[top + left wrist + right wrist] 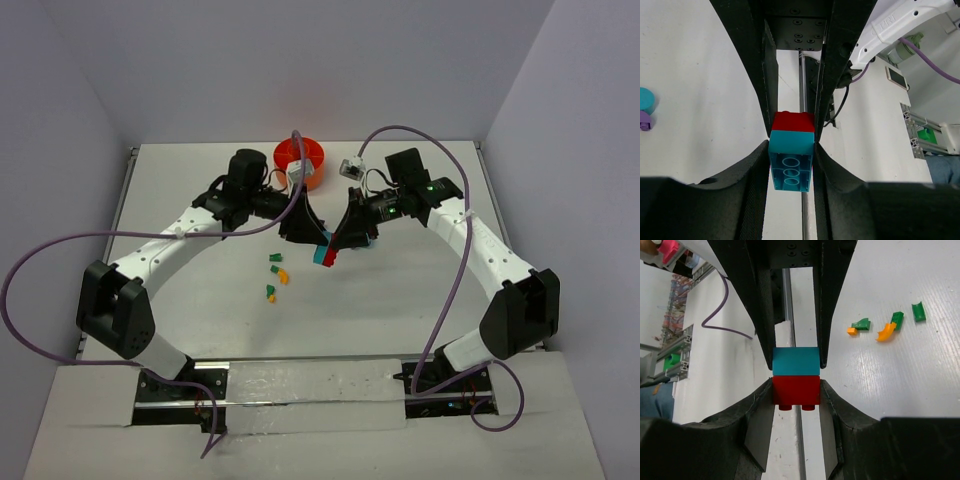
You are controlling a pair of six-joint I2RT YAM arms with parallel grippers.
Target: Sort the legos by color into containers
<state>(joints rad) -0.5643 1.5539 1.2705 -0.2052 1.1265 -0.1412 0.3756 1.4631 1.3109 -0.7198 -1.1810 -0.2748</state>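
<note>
Teal brick [790, 167] and red brick [795, 390] are stacked together near the table's [420, 290] middle; left gripper [790, 155] clamps the teal one; right gripper [796, 388] clamps the red; orange tub [300, 158] sits behind; green and orange pieces [885, 326] lie nearby.

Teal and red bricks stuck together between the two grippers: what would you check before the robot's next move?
1. Left gripper gripping the teal brick: ok, fingers press both sides.
2. Right gripper gripping the red brick: ok.
3. Bricks separated for sorting: not ok, they are joined, held above the table.
4. Orange tub within sight: ok, behind both grippers.
5. Which tub compartment is free: cannot tell, too small and partly hidden.
6. Loose green and orange pieces out of the way: ok, lying apart from both grippers.
</note>
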